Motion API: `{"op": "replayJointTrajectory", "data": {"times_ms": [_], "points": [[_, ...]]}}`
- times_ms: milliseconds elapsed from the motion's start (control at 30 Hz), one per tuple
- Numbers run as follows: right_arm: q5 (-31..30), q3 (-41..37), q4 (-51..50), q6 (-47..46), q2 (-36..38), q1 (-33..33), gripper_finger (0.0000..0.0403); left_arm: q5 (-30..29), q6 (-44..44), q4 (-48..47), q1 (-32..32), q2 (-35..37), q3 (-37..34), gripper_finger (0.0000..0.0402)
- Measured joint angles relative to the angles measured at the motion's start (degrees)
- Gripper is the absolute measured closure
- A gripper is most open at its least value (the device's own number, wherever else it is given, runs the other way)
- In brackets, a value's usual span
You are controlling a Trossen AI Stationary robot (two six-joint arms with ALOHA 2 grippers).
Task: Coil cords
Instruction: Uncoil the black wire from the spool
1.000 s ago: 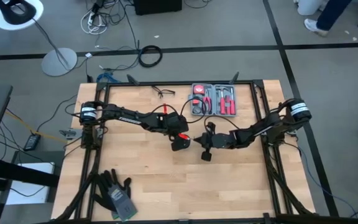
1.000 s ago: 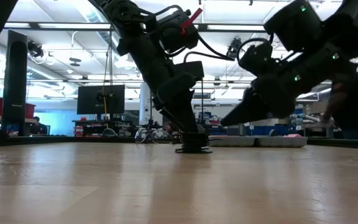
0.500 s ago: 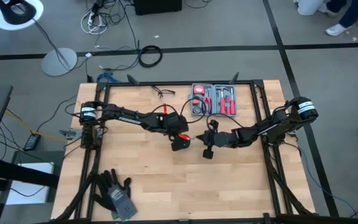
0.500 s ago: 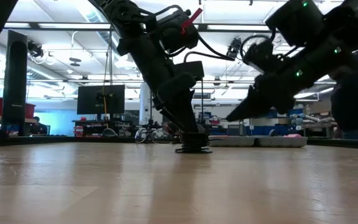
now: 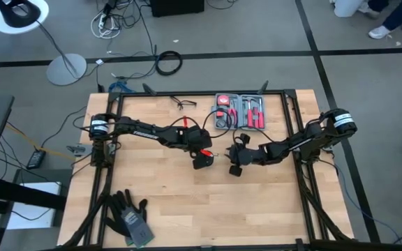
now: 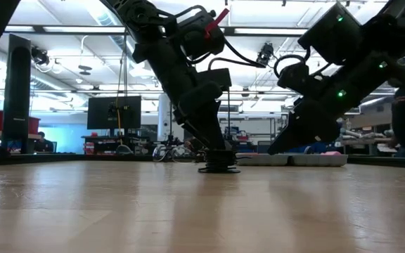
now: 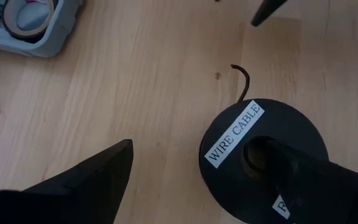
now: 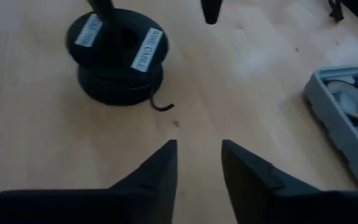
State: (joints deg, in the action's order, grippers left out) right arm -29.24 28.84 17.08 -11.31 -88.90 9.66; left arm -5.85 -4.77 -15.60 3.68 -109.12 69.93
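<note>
A black spool (image 7: 263,155) labelled WIRE CABLE, wound with thin black wire, stands flat on the table near its middle (image 5: 201,162). A short free wire end (image 7: 243,78) curls out from its side. My left gripper (image 7: 197,149) is open over the spool, with one finger in its centre. It shows in the low view (image 6: 216,151) pointing down. My right gripper (image 8: 199,146) is open and empty. It hovers right of the spool (image 5: 232,162) and points toward the wire end (image 8: 160,106) without touching it. My left gripper has one finger (image 7: 303,177) reaching down into the spool's centre hole (image 7: 252,155). The other finger (image 7: 98,177) stands outside over bare table, apart from the rim. The fingers come from above, pointing down. The spool rests flat on the table (image 6: 219,168).
A grey tool case (image 5: 239,111) lies at the far edge behind the grippers and shows in the right wrist view (image 8: 347,106). A small black glasses-like wire item (image 5: 182,103) lies far left of it. Dark gloves (image 5: 128,216) lie at the near left corner.
My right gripper has drawn back a little from the spool toward the table's right edge and has dipped lower. My left gripper and the spool have kept still.
</note>
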Motion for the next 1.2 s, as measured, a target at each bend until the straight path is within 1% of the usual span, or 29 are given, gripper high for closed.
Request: {"op": "replayJointTrajectory", "data": {"times_ms": [100, 200, 267, 333, 400, 533, 600, 733, 833, 933, 1067, 1200], "points": [[2.1, -1.44, 3.72, 0.8, -0.02, -1.14, 0.0252, -0.45, 0.01, 0.49, 0.0, 0.0, 0.0, 0.0034], [6.43, -5.55, 15.33, 0.87, -1.69, -1.69, 0.0229, -0.66, 0.0, 1.89, 0.0, 0.0, 0.0, 0.0034], [8.23, -8.1, 24.07, -0.49, -3.66, -1.2, 0.0219, -0.72, 0.02, 2.54, 0.0, 0.0, 0.0, 0.0034], [7.84, -10.07, 30.38, -4.43, -5.7, -0.01, 0.0214, -0.72, 0.01, 2.82, 0.0, 0.0, 0.0, 0.0034], [6.84, -11.05, 33.61, -6.74, -7.67, 1.24, 0.0214, -0.74, 0.01, 3.02, 0.0, 0.0, 0.0, 0.0034], [6.3, -9.52, 34.51, -8.52, -11.06, 3.22, 0.0223, -0.74, 0.0, 2.85, 0.0, 0.0, 0.0, 0.0034], [5.27, -7.67, 34.56, -6.23, -12.2, 3.66, 0.0227, -0.76, 0.01, 2.57, 0.0, 0.02, 0.0, 0.0034], [0.02, -4.57, 32.82, -0.88, -13.65, 2.52, 0.0236, -0.78, 0.0, 2.55, 0.0, 0.02, 0.0, 0.0034], [-0.31, -3.73, 32.19, 0.75, -13.68, 1.01, 0.0238, -0.79, 0.0, 2.26, 0.0, 0.02, 0.0, 0.0034], [0.32, -3.69, 31.91, 1.06, -13.68, -0.2, 0.0239, -0.79, 0.0, 2.14, 0.0, 0.02, 0.0, 0.0034], [6.06, -3.69, 31.46, 3.67, -13.7, -1.55, 0.0243, -0.79, 0.0, 1.97, 0.0, 0.02, 0.0, 0.0034], [6.97, -3.58, 29.59, 4.3, -13.99, -1.89, 0.0268, -0.82, 0.0, 1.93, 0.0, 0.02, 0.0, 0.0034]]}}
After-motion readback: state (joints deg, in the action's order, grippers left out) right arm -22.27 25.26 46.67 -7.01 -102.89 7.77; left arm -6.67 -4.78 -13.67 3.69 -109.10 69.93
